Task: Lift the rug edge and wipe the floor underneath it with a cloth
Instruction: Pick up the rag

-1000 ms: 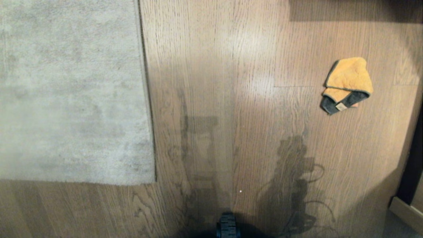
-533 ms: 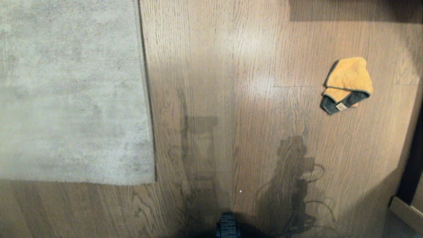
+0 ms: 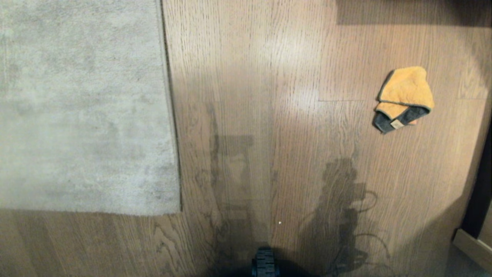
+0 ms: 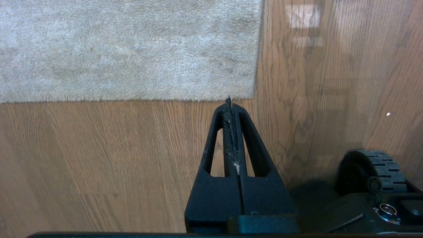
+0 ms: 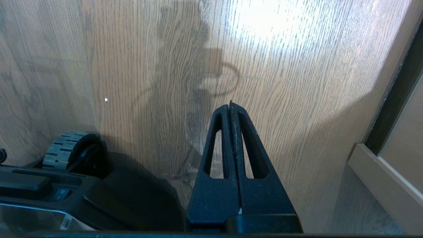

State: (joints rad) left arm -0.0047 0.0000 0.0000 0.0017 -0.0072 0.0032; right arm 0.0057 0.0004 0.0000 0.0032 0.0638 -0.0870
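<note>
While both arms hang parked near the base, the left tool (image 4: pixel 231 100) and right tool (image 5: pixel 230 105) are clenched on nothing. On the robot's left the rug edge (image 3: pixel 172 115) lies flat, its square corner near the base wheel (image 3: pixel 265 263). A broad stretch of the floor (image 3: pixel 269 134) separates it from the cloth (image 3: pixel 403 98) — crumpled, well apart, on the right — near a dark doorframe (image 3: pixel 478 192).

The rug edge (image 3: pixel 172 115), a straight border of mottled grey-beige low pile, is lying flat on the floor (image 3: pixel 269 115) at the robot's left, its square corner (image 3: pixel 177 211) sitting flush. The floor is showing light brown wood-grain planks with dark grain lines and a faint sheen. The cloth (image 3: pixel 403 99), orange-yellow and fluffy with dark grey edging, is lying crumpled on bare planks, well apart from the rug.
</note>
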